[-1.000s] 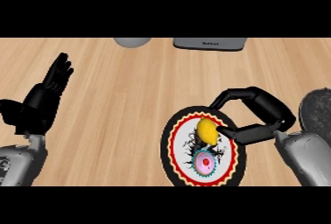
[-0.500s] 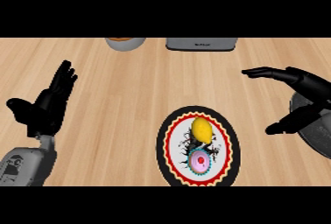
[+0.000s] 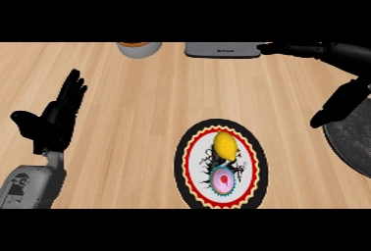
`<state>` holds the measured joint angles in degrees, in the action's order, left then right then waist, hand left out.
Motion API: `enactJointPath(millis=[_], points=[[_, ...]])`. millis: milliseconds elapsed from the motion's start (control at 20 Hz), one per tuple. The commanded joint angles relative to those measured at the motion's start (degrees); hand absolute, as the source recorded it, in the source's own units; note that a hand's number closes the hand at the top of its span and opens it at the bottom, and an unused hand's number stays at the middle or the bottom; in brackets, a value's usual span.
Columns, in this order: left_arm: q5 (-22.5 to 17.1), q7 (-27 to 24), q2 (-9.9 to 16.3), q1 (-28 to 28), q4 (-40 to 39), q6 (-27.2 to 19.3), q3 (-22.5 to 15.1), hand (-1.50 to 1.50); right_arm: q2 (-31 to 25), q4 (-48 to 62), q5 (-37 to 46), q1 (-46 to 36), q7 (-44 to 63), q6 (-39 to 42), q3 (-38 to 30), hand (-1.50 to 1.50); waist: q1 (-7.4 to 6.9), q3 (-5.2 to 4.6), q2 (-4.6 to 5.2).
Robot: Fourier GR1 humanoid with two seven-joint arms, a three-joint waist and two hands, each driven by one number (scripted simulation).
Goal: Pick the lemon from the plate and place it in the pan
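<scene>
Head view shows the lemon (image 3: 226,145) lying on the upper part of the patterned plate (image 3: 190,166), which sits on the wooden table (image 3: 145,108). Right robot hand (image 3: 340,73) hangs at the upper right, fingers together, thumb apart and holding nothing — well apart from the lemon, above the dark pan (image 3: 351,139) at the right edge. Left robot hand (image 3: 52,122) rests open at the left, fingers up.

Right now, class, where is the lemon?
In the head view, the lemon lies on the upper part of the plate, right of centre on the counter, left of the dark pan.
</scene>
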<state>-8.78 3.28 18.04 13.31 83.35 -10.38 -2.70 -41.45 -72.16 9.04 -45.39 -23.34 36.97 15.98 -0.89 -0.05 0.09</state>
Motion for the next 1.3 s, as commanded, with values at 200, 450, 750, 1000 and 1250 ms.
enactJointPath(millis=[200, 450, 750, 1000, 1250], points=[[1.7, -1.7, -2.2, 0.5, -2.6, 0.1, 0.7, 0.00, 9.5, -1.1, 5.6, -8.0, 7.6, 1.5, 1.2, -1.50, 0.35, 0.01, -0.02], [3.1, 1.2, -3.1, 2.5, -1.7, -0.7, 0.2, 0.00, 12.5, -8.9, 2.9, -0.5, 11.1, 6.8, 2.2, -1.50, 1.22, 0.04, -0.21], [2.2, 3.4, -1.1, -2.8, 5.3, 1.8, 2.2, 0.00, 16.8, -15.1, 4.0, 2.4, 17.7, 9.4, 1.9, -1.50, 0.73, 0.05, -0.26], [4.1, 1.5, -3.4, 0.8, 0.1, 0.7, 2.7, 0.00, 17.7, -17.7, 8.1, 5.6, 22.2, 11.0, 2.2, -1.50, 0.95, 0.05, -0.14], [5.2, 3.2, -4.5, -2.0, 4.1, 0.8, 1.9, 0.00, 17.4, -17.9, 12.5, 8.9, 21.1, 10.2, 0.0, -1.50, 0.75, 0.06, -0.17]])
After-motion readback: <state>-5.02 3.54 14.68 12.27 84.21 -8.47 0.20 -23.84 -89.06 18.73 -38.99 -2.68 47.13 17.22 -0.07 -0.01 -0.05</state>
